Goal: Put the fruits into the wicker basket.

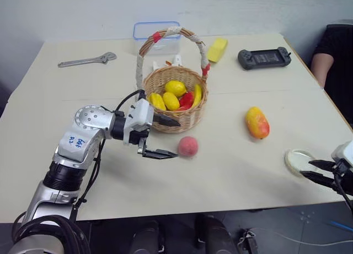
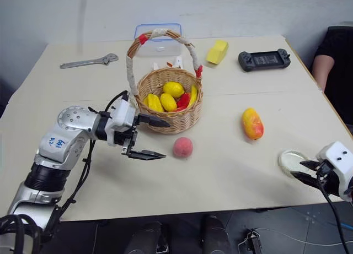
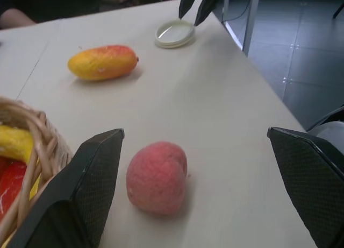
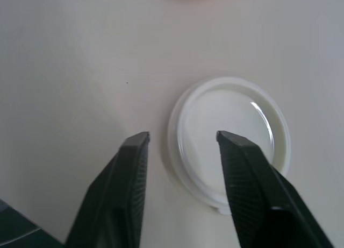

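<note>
Two fruits lie outside the wicker basket [image 1: 175, 95]: peach [image 1: 187, 146], matte, probably light and grippy, between the open left gripper [image 1: 165, 137] fingers; mango [image 1: 257, 122] well apart; right gripper [image 4: 183, 151] open over a white lid [image 4: 231, 146].

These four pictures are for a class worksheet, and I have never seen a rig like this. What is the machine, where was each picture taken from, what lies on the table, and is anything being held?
The machine is a humanoid robot with two arms, each ending in a gripper of two black fingers. Two pictures come from cameras in its head, looking down at the table. The other two come from cameras on its wrists, looking along the fingers.

On the table stands a wicker basket holding yellow fruit. Beside it lies a peach, further off a mango. There are also a white lid, a wrench, a game controller, a yellow block and a clear box.

Nothing is held. The left gripper is open beside the peach; the right gripper is open at the lid.
</note>
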You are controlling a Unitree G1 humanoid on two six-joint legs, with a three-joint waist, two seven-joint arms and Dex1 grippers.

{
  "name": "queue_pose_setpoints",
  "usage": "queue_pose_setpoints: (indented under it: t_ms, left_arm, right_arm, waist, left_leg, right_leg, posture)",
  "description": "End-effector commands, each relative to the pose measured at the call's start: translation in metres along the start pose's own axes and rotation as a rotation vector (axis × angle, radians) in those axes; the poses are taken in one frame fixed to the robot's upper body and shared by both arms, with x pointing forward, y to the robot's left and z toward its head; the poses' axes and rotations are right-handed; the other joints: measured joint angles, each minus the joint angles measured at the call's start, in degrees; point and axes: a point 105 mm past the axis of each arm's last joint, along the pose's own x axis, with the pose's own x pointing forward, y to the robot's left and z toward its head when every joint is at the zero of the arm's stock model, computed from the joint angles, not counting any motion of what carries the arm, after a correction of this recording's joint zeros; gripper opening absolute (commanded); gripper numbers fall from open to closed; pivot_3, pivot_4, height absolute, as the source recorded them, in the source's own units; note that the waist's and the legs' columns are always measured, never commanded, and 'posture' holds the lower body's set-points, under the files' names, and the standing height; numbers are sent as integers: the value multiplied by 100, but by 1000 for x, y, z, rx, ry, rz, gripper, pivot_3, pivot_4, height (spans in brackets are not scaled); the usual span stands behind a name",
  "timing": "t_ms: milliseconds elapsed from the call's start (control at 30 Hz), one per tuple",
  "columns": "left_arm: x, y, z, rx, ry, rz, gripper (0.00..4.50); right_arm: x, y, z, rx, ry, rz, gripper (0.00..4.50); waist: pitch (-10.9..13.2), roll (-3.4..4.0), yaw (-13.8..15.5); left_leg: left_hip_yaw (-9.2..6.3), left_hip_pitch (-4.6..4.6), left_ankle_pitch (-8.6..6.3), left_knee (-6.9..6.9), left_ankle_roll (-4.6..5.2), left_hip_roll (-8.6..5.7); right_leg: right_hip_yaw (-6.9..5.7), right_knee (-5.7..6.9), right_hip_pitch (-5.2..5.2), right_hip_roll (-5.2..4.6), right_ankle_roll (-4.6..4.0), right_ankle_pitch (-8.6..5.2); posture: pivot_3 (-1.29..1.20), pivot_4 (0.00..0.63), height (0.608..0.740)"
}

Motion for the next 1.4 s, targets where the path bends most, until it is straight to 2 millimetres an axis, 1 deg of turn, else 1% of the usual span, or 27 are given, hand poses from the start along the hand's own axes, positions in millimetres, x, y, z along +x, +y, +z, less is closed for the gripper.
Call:
queue_pose_setpoints:
  t_ms: [33, 100, 133, 200, 233, 300, 333, 433, 567, 633, 700, 800, 900, 933, 1033, 1100, 1133, 1233, 1333, 1367, 1400]
  left_arm:
    - [5, 4, -2, 21, 16, 27, 4500]
    - [9, 5, -7, 14, 34, 34, 4500]
    - [11, 6, -9, 8, 41, 38, 4500]
    - [19, 9, -12, 3, 49, 48, 4500]
    - [22, 10, -13, 1, 50, 49, 4500]
    - [29, 11, -14, -1, 56, 38, 4500]
    - [31, 12, -15, -1, 59, 33, 4500]
    - [38, 15, -20, 4, 81, 27, 4500]
    - [51, 18, -29, 29, 128, 27, 4500]
    - [61, 16, -32, 51, 149, 18, 4500]
    - [68, 10, -35, 63, 153, -10, 4500]
    - [76, 8, -38, 64, 152, -6, 4500]
    - [78, 13, -38, 66, 142, 33, 3882]
    - [77, 13, -37, 73, 135, 39, 3593]
    - [71, 8, -29, 81, 87, 9, 2641]
    - [66, 5, -25, 81, 70, -5, 2316]
    - [62, 2, -19, 79, 45, -20, 2268]
    - [52, -4, 10, 40, -93, -50, 2267]
    - [36, 8, 48, 23, -208, 38, 2267]
    - [33, 11, 55, 25, -221, 68, 2267]
    - [29, 24, 64, 35, -238, 166, 2267]
  right_arm:
    - [-7, 6, 36, -51, -127, 52, 3533]
    - [-14, 29, 77, -74, -270, 190, 4272]
    - [-18, 41, 93, -85, -326, 257, 4489]
    - [-32, 76, 136, -104, -474, 462, 4489]
    - [-39, 89, 149, -110, -511, 538, 4489]
    - [-47, 112, 165, -128, -541, 673, 4489]
    - [-49, 119, 169, -129, -540, 708, 4489]
    - [-48, 129, 175, -145, -534, 744, 4489]
    - [-42, 131, 182, -148, -550, 727, 4489]
    - [-41, 131, 183, -143, -559, 722, 4489]
    - [-40, 131, 182, -141, -557, 710, 4489]
    - [-38, 130, 180, -137, -547, 694, 4489]
    - [-37, 130, 178, -133, -542, 691, 4500]
    - [-37, 130, 177, -131, -539, 688, 4500]
    - [-36, 129, 176, -124, -534, 679, 4500]
    - [-35, 128, 175, -124, -534, 678, 4500]
    - [-35, 128, 176, -123, -536, 677, 4500]
    - [-35, 128, 177, -122, -543, 678, 4500]
    - [-33, 127, 179, -123, -549, 677, 4500]
    - [-33, 127, 179, -124, -550, 677, 4500]
    - [-33, 127, 179, -122, -554, 677, 4500]
  waist:
    - [0, 0, 1]
    - [0, 1, -18]
    - [0, 2, -34]
    - [0, 2, -61]
    - [0, 2, -66]
    - [4, -10, -60]
    - [4, -23, -35]
    - [1, -37, 51]
    - [1, -37, 81]
    - [1, -37, 83]
    - [1, -38, 77]
    - [1, -38, 77]
    - [1, -38, 79]
    - [1, -38, 78]
    - [1, -38, 68]
    - [0, -38, 53]
    - [0, -38, 55]
    - [1, -38, 61]
    - [1, -38, 59]
    - [1, -38, 66]
    - [1, -38, 77]
  left_leg:
    - [0, 0, 0, 0, 0, 0]
    - [-1, 0, 0, 0, 1, 1]
    - [-1, 1, 0, 0, 0, 2]
    - [-5, 2, 0, 0, 0, 5]
    - [-5, 2, 0, 0, 0, 7]
    - [-14, 2, 0, 0, 0, 7]
    - [-20, 0, -1, 0, -2, 11]
    - [-33, -14, -7, 0, 0, 9]
    - [-18, -19, -16, 1, 29, -15]
    - [-10, -23, -20, 2, 39, -21]
    - [-10, -28, -21, 3, 45, -24]
    - [-11, -44, -22, 8, 48, -23]
    - [-14, -50, -21, 13, 48, -22]
    - [-15, -51, -20, 14, 49, -22]
    - [-16, -52, -19, 21, 52, -23]
    - [-16, -52, -19, 25, 52, -20]
    - [-16, -51, -19, 25, 52, -20]
    - [-19, -52, -18, 28, 50, -19]
    - [-27, -60, -18, 44, 51, -18]
    - [-33, -65, -18, 53, 51, -17]
    - [-38, -69, -19, 61, 52, -18]
  right_leg:
    - [0, 0, 0, 0, 0, 0]
    - [1, 0, 0, -1, 0, 0]
    - [2, 4, -1, -1, 0, 0]
    - [1, 7, -1, 0, 0, 0]
    - [1, 8, -1, -1, 0, 0]
    - [0, 9, 1, -6, -3, -1]
    - [1, 4, 3, -8, -7, -4]
    - [0, -10, 4, -13, -11, -6]
    - [-15, -19, 1, -49, 2, 1]
    - [-22, -28, 1, -74, 13, 8]
    - [-29, -38, 0, -78, 23, 13]
    - [-35, -44, -7, -77, 29, 16]
    - [-40, -43, -10, -76, 29, 17]
    - [-40, -43, -9, -76, 29, 17]
    - [-41, -39, -9, -77, 31, 18]
    - [-38, -35, -9, -80, 31, 18]
    - [-38, -32, -9, -80, 31, 18]
    - [-39, -27, -10, -80, 31, 18]
    - [-31, -23, -9, -84, 31, 18]
    - [-29, -21, -8, -84, 31, 18]
    - [-28, -18, -7, -84, 31, 18]
  posture:
    - [0, 150, 740]
    - [0, 150, 740]
    - [0, 150, 740]
    - [0, 150, 740]
    - [0, 150, 740]
    - [0, 150, 740]
    - [0, 150, 740]
    - [0, 150, 740]
    - [0, 150, 740]
    - [0, 150, 740]
    - [0, 150, 740]
    - [0, 150, 740]
    - [0, 150, 740]
    - [0, 150, 740]
    - [0, 150, 740]
    - [0, 150, 740]
    - [0, 150, 740]
    - [0, 150, 740]
    - [0, 150, 740]
    - [0, 150, 740]
    - [0, 150, 740]
